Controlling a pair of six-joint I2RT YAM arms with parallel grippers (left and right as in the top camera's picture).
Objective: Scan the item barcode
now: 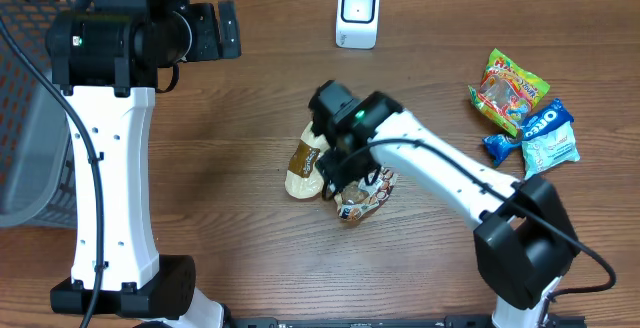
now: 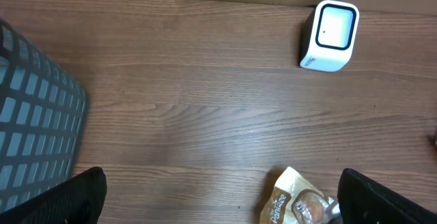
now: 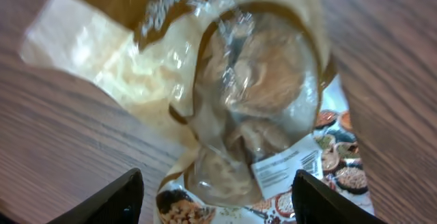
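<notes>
Brown wood-grain bench (image 1: 230,118) fills the overhead view, with both arm bases at its near edge. Nearest of the loose things is the cream snack bag's patterned end (image 1: 368,200), printed with nuts and grains, just right of centre. The cream part is the left end of the same bag. The bag lies flat, its long axis running mostly left to right with a lean. Its pale, brown-printed end points left, and its nut-patterned end points right and toward the near edge.

The right end effector (image 1: 338,173) hangs directly over the middle of the bag. From the right wrist its two fingers stand spread wide at either side of the frame, with the bag below and between them and nothing pinched. I cannot tell whether the tips touch the film. That view also shows round pastries behind the bag's clear window. A white label (image 3: 287,166) with a barcode faces up, at the bag's patterned end.

Farther back and well to the right lie a green-and-yellow candy bag (image 1: 508,90) and a blue Oreo pack (image 1: 545,123), touching each other. A grey mesh basket (image 1: 30,98) sits at the left edge.

At the far side the left end effector (image 1: 215,30) hovers above bare wood, its fingers fully spread and holding nothing. The white scanner (image 1: 358,13) stands farthest back, well apart from the cream bag.
</notes>
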